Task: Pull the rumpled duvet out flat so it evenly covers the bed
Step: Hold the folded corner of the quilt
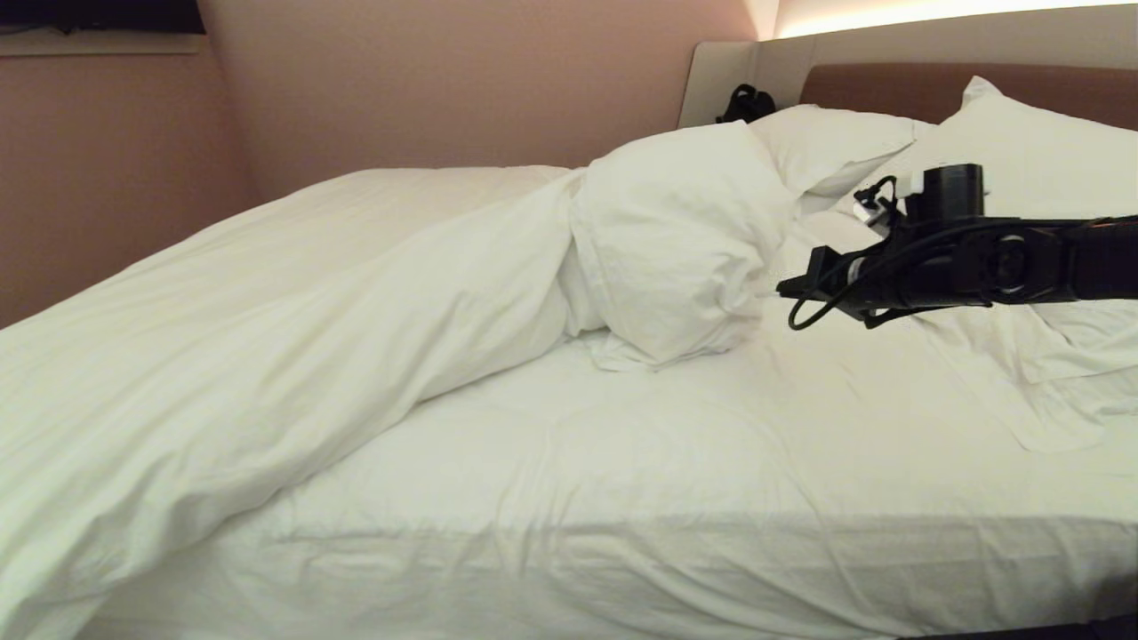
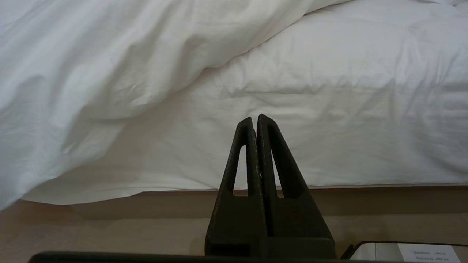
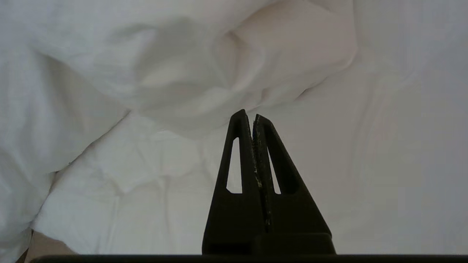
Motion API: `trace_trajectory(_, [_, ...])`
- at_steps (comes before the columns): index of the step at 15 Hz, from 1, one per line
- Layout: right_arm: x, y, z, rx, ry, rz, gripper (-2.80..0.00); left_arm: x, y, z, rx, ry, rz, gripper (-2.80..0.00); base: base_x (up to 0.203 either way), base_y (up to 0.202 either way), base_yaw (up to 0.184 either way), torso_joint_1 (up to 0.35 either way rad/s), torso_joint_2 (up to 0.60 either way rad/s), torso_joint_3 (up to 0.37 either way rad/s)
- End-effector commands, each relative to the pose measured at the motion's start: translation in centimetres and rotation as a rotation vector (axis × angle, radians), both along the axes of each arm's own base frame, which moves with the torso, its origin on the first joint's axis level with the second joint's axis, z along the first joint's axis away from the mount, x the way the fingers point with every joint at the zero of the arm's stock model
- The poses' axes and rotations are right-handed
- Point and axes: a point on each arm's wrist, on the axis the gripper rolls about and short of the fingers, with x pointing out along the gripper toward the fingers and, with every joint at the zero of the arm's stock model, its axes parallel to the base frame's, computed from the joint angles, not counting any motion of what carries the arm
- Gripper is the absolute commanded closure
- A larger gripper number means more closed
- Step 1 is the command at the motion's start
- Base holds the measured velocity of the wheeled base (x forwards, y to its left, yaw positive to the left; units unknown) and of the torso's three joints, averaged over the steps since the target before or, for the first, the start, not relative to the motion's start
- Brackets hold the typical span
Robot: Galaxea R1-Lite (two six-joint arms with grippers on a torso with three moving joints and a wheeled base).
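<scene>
The white duvet (image 1: 293, 320) lies rumpled along the far and left part of the bed (image 1: 667, 462). Its head end is folded back into a puffy lump (image 1: 676, 240) near the middle, and the near half of the white sheet is bare. My right gripper (image 1: 787, 287) reaches in from the right, hovering just beside that lump. In the right wrist view it (image 3: 249, 115) is shut and empty, a little short of the duvet's fold (image 3: 201, 65). My left gripper (image 2: 255, 118) is shut and empty, low in front of the mattress side, where the duvet (image 2: 91, 65) hangs over the edge.
Two plump white pillows (image 1: 1022, 142) (image 1: 836, 142) lean on the brown headboard (image 1: 889, 89). A black object (image 1: 745, 104) sits on the ledge beside it. A pink wall (image 1: 116, 178) runs close along the bed's far side. The beige bed base (image 2: 109, 226) shows below the mattress.
</scene>
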Motion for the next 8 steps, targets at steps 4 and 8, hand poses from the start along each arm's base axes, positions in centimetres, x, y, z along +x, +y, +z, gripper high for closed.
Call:
trace_trajectory(4, [3.2, 0.9, -2.4, 0.012, 0.024, -0.015, 0.0, 0.0, 0.0, 0.0, 0.0, 0.0, 0.0, 0.0, 0.0, 0.0, 0.0, 0.0, 0.0, 0.0])
trace_trajectory(8, [3.9, 1.0, -3.0, -0.003, 0.021, -0.021, 0.0, 0.0, 0.0, 0.0, -0.001, 0.0, 0.001, 0.0, 0.0, 0.0, 0.0, 0.0, 0.0, 0.0])
